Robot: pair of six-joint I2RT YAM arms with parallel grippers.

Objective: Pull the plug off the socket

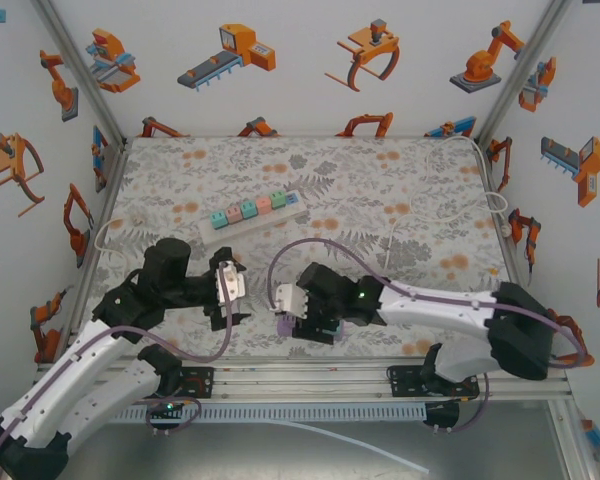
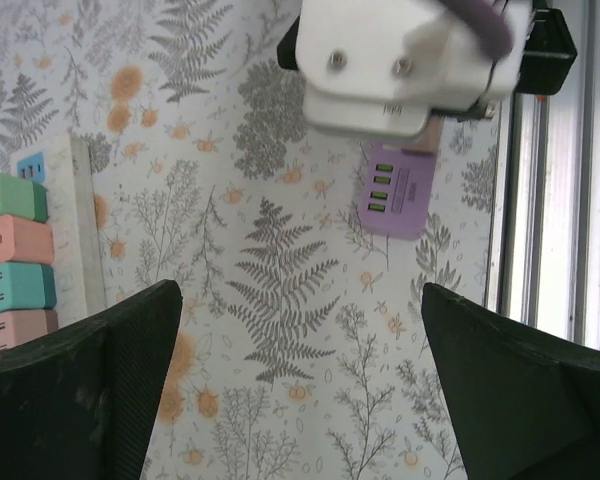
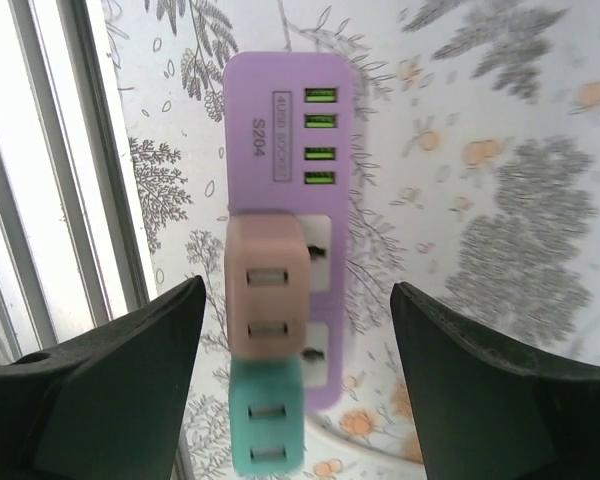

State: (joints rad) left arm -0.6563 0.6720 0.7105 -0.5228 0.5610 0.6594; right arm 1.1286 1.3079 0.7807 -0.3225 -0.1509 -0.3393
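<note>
The right gripper (image 3: 298,300) hangs low over the near middle of the table. Its two matte black fingers (image 3: 110,390) are spread apart and grip nothing, with patterned cloth showing between each finger and what lies below. Above the fingers sits a smooth white plastic housing (image 2: 400,60) with two screw heads.

Right beneath the gripper lies a flat purple plastic socket block (image 3: 290,110) with rounded corners, a printed label and a column of four green USB ports at one end. A pinkish-beige square plug (image 3: 267,295), smooth and soft-cornered with two slots in its top face, is seated in the block. It sits between the fingers but touches neither. A teal plug (image 3: 267,430) of the same boxy shape sits right against it on the block. The block lies close to the ribbed aluminium rail (image 3: 50,150) along the near edge.

The left gripper (image 2: 300,300) hovers just to the left, its jaws wide and empty. The floral-printed table cover (image 2: 270,250), with grey ferns and orange blossoms, shows between its black fingers. Farther back, toward the middle of the table, a long white power strip (image 2: 78,230) lies at a slant. It carries a row of small blocky plugs (image 2: 20,240) in mint, pink and teal.
</note>
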